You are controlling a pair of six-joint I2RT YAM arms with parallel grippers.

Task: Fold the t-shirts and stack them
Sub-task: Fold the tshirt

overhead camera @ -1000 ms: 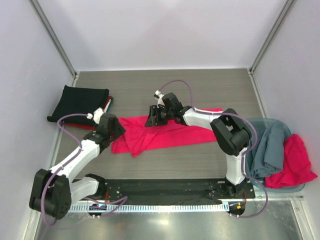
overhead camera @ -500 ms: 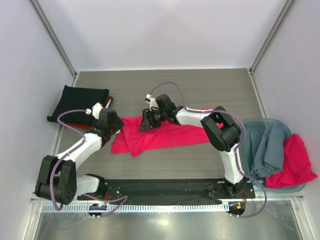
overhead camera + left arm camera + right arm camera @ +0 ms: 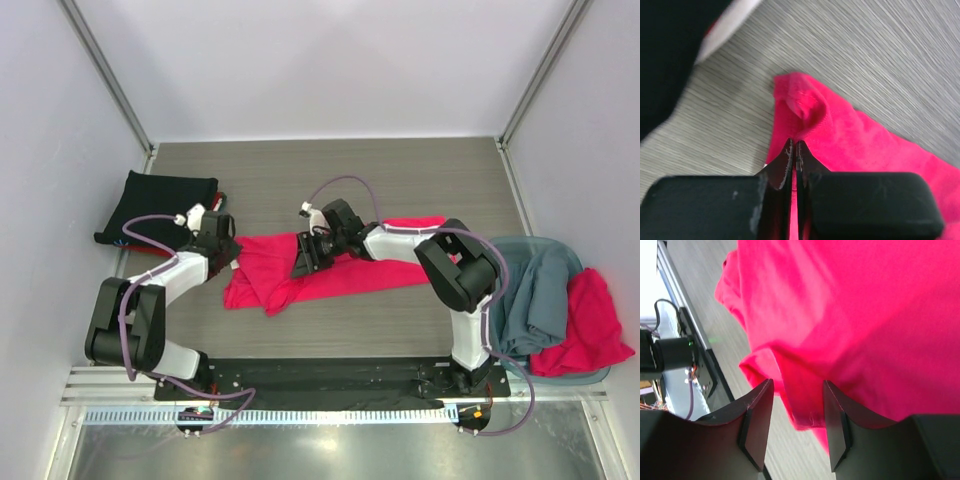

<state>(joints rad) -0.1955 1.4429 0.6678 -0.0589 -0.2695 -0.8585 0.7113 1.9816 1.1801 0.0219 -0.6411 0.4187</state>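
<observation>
Shirt work, fold not yet made. Found the pinkish-red t-shirt [image 3: 330, 268] crumpled mid-way across the table [image 3: 420, 170], long axis running left to right. Had the left gripper [image 3: 793, 145] pinched tight on its left corner, right gripper [image 3: 797, 390] part open over the upper edge, clasping nothing. Judged the left arm readier to pull.

Passage is afforded across the far table [image 3: 400, 170]. The centre is covered by the pinkish-red t-shirt [image 3: 370, 270], the left by the black t-shirt [image 3: 160, 205], the right by the grey-blue t-shirt [image 3: 535, 290].
</observation>
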